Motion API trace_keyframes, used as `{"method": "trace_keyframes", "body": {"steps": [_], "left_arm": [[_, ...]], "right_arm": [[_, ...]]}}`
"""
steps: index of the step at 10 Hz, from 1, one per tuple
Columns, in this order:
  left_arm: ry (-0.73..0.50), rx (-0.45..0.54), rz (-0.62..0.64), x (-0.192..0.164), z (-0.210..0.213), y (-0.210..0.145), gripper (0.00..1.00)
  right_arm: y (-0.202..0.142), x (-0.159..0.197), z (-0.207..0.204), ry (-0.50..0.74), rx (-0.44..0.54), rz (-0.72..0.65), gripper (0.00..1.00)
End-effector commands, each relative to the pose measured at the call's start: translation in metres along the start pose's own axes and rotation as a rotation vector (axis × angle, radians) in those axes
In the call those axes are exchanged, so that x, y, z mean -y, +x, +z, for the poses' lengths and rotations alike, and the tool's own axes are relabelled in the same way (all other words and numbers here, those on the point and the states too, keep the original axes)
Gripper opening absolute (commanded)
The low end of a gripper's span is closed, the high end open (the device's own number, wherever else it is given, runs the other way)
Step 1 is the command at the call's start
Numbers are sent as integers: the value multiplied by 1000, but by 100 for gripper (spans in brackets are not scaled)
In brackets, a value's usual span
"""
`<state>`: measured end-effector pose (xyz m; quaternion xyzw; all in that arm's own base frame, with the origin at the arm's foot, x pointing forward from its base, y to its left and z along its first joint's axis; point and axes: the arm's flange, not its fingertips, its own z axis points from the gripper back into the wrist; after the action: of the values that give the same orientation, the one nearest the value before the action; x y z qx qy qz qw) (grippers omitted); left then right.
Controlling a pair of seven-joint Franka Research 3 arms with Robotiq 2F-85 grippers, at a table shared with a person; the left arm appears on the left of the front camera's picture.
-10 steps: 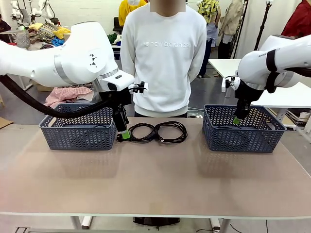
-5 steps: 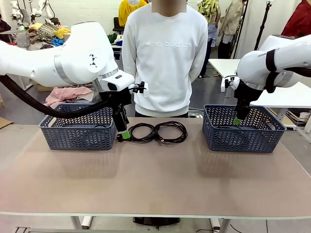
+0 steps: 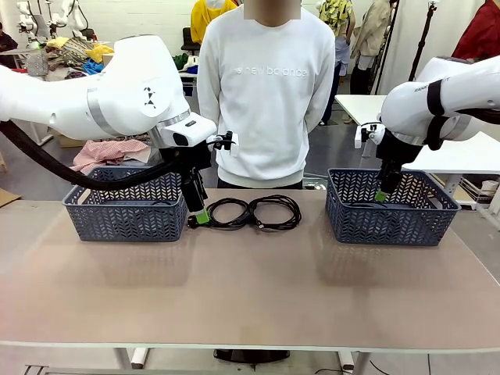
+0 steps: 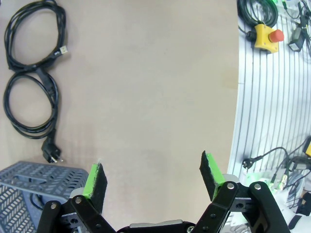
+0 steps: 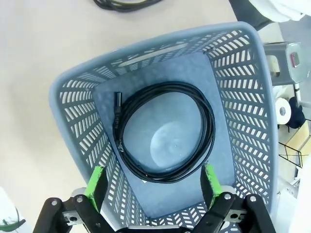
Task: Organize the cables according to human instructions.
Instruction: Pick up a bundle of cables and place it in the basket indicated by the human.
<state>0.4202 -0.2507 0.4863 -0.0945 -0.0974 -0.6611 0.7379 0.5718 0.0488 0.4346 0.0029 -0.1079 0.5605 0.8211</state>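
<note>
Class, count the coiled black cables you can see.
3: left coil and right coil on the table, third coil in the right basket; left basket may hide more.

The left arm (image 3: 117, 94) and right arm (image 3: 437, 105) both hang wrists down, jaws spread wide.

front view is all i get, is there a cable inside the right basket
Observer: Yes, one coiled cable lies flat on the floor of the right basket.
Operator: is the right end effector gripping it
Observer: No, the right end effector is open above the coil and not closed on it.
Operator: and the left one
Observer: The left end effector is open over bare table. Two more cables lie off to its side, untouched.
</note>
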Motion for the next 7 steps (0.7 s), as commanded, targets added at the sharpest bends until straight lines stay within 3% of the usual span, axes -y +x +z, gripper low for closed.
{"method": "trace_keyframes", "body": {"steps": [1,5,7], "left_arm": [[3,1,0,1,1,-1,100],[3,1,0,1,1,-1,100],[3,1,0,1,1,-1,100]], "right_arm": [[0,0,1,-1,1,9,100],[8,0,11,-12,9,-42,100],[19,-27,36,-2,30,-125,100]]}}
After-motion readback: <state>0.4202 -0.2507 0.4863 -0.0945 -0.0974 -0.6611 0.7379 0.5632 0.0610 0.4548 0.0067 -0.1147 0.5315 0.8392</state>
